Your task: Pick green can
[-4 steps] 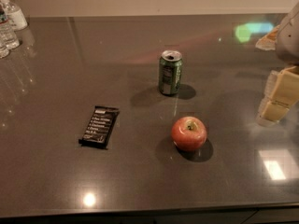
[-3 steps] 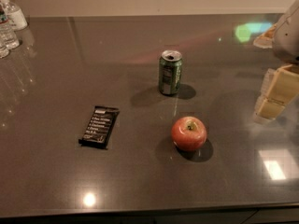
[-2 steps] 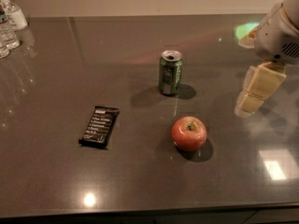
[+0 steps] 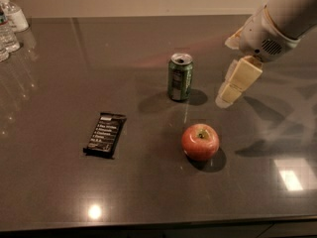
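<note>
The green can (image 4: 180, 77) stands upright near the middle of the dark table, dark green with a silver top and pale markings. My gripper (image 4: 229, 94) hangs from the white arm at the upper right, its pale yellow fingers pointing down and left. It is to the right of the can, apart from it, and holds nothing.
A red apple (image 4: 200, 142) sits in front of the can, slightly right. A black snack bar (image 4: 105, 135) lies to the left. Clear water bottles (image 4: 10, 24) stand at the far left corner. The table's front edge (image 4: 148, 224) runs along the bottom.
The arm has swung in from the right edge toward the left, bringing the gripper close to the right side of the can. The can, apple and bar have not moved.
</note>
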Robot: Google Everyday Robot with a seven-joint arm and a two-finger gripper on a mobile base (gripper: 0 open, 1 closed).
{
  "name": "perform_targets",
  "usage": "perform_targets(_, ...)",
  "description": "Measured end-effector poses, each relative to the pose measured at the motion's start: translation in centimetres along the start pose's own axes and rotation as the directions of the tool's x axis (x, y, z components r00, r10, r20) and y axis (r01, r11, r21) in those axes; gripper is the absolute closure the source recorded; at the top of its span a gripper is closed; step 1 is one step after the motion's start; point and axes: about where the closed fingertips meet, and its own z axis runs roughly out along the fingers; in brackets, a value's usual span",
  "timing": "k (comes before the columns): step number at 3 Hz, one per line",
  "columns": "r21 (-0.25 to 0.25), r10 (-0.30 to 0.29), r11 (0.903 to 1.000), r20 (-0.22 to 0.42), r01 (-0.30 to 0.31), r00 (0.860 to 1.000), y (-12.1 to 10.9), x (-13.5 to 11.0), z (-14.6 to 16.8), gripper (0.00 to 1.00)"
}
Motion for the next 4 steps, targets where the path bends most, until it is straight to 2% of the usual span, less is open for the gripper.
perform_targets(1,-0.025,0.037,0.9991,0.081,-0.035,0.996,-2.1,-2.0,2.4,0.00)
perform_targets(2,-0.057,0.055,0.9972,0.135,-0.048,0.989,-3.3,-3.8,4.7,0.00)
perform_targets(3,-0.092,0.063,0.9946,0.164,-0.049,0.984,-3.7,-5.2,6.6,0.00)
perform_targets(4,-0.123,0.071,0.9911,0.163,-0.051,0.984,-3.8,-6.2,8.4,0.00)
